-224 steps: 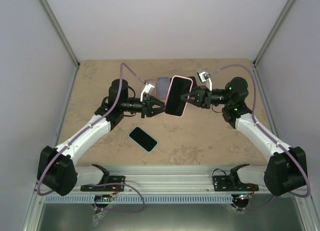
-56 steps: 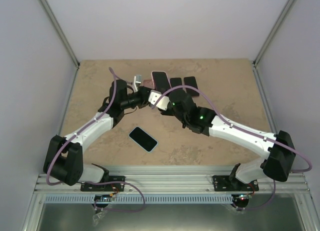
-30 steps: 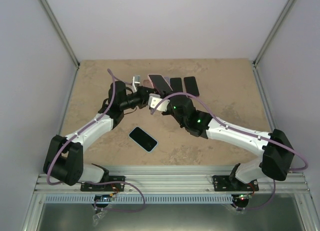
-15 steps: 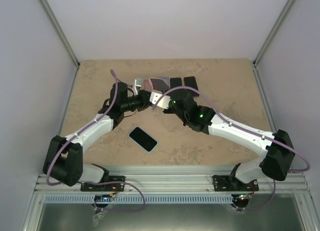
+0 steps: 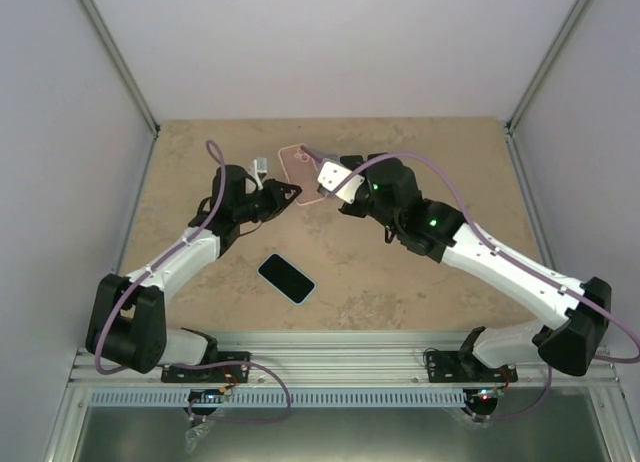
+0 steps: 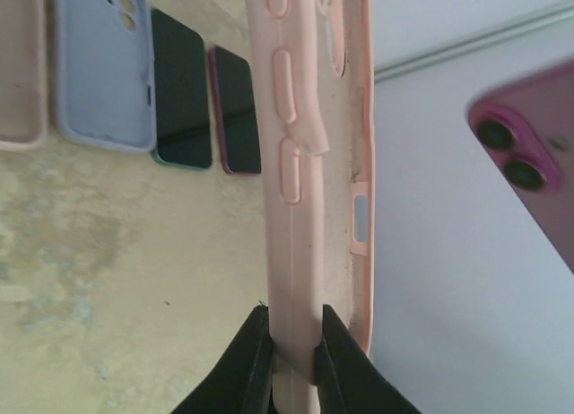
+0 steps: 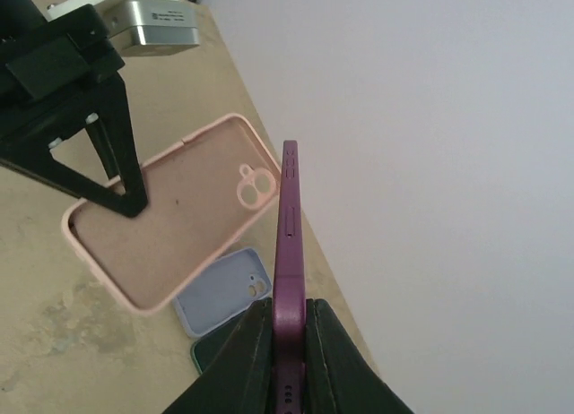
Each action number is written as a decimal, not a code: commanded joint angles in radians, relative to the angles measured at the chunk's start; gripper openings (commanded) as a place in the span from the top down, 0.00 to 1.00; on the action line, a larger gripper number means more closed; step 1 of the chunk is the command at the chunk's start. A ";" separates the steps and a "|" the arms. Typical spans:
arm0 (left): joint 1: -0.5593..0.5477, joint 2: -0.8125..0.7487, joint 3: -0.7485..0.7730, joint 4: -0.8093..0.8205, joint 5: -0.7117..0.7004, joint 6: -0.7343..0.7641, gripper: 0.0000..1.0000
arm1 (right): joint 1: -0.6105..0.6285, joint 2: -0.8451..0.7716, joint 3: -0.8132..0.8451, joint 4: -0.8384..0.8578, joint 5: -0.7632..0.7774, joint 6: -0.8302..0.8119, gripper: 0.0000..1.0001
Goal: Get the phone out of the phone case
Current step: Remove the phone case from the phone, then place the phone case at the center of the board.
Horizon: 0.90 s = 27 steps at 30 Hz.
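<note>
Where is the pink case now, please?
Top view: the case is held up at far centre by the left gripper, just left of the right gripper holding the phone.

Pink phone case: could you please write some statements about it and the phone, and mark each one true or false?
1. The pink phone case is empty. True.
2. The left fingers hold the purple phone. False: they clamp the case's edge; the right fingers hold the phone.
3. Phone and case touch. False: they are apart.
4. A lavender case lies on the table. True.
</note>
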<state>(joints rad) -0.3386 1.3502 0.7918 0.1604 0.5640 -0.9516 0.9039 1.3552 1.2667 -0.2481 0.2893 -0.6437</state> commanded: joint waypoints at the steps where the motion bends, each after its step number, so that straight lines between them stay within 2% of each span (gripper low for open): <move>1: 0.018 -0.021 -0.011 -0.016 -0.066 0.047 1.00 | -0.043 -0.056 0.046 -0.050 -0.076 0.078 0.99; 8: 0.017 -0.023 -0.068 -0.031 -0.029 0.054 1.00 | -0.167 -0.121 0.037 -0.104 -0.228 0.171 0.99; 13: 0.011 -0.002 -0.177 0.018 0.049 -0.007 1.00 | -0.245 -0.172 -0.010 -0.096 -0.256 0.197 1.00; 16: -0.011 0.024 -0.208 0.031 0.038 -0.004 1.00 | -0.277 -0.187 -0.020 -0.094 -0.273 0.207 0.99; 22: -0.083 0.139 -0.138 0.029 0.043 0.035 1.00 | -0.299 -0.196 -0.037 -0.091 -0.288 0.217 0.99; 27: -0.092 0.244 -0.060 0.023 0.062 0.045 1.00 | -0.300 -0.191 -0.041 -0.095 -0.287 0.219 0.99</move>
<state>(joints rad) -0.4271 1.5368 0.6582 0.1558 0.5983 -0.9348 0.6086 1.1812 1.2259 -0.3973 0.0204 -0.4427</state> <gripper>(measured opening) 0.103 0.083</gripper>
